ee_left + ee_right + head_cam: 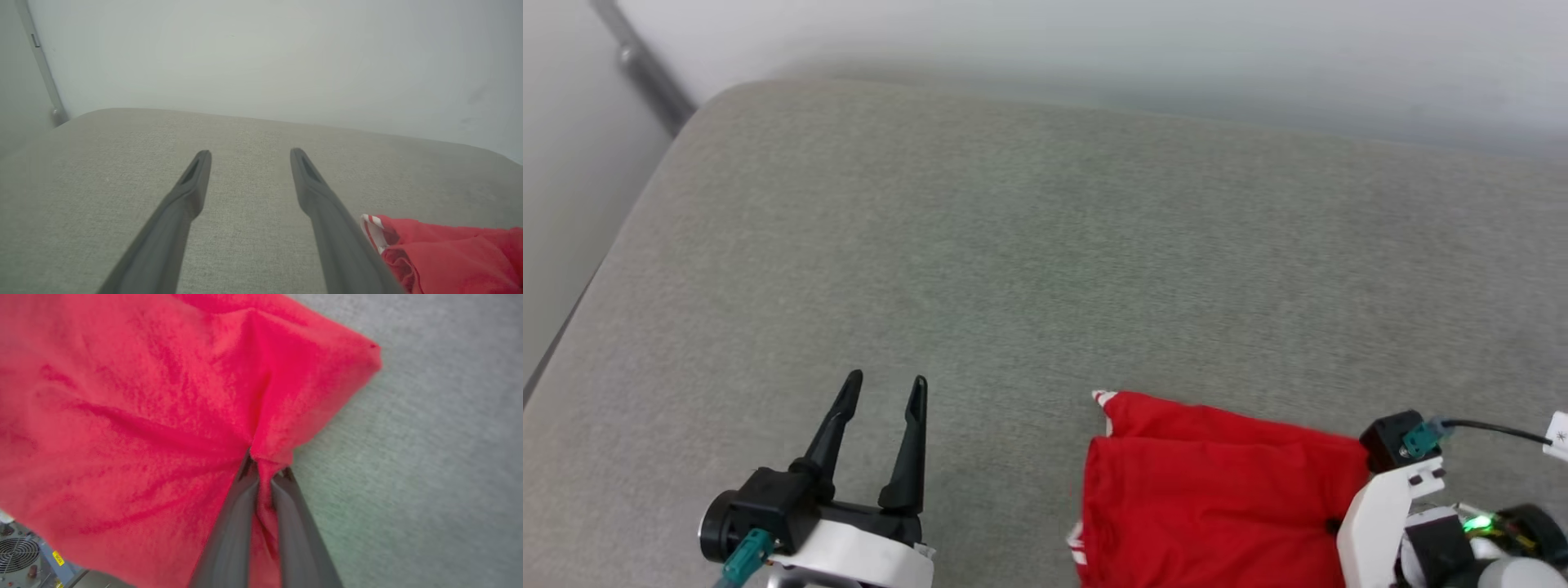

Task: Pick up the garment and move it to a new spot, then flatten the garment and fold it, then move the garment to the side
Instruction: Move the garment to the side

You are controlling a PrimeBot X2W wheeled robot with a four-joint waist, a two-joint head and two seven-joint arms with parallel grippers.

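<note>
The garment is red with a bit of red-and-white striped trim and lies folded over at the lower right of the grey cushion. In the right wrist view my right gripper is shut on a pinched fold of the garment, with red cloth bunched between the two dark fingers. In the head view the right wrist sits at the garment's right edge, fingertips hidden by it. My left gripper hovers open over bare cushion, left of the garment. The left wrist view shows that gripper with the garment at its lower right.
The cushion's rounded back edge meets a pale wall. A dark metal bar runs along the far left corner. Beyond the cushion's edge, a fan grille shows at the lower left of the right wrist view.
</note>
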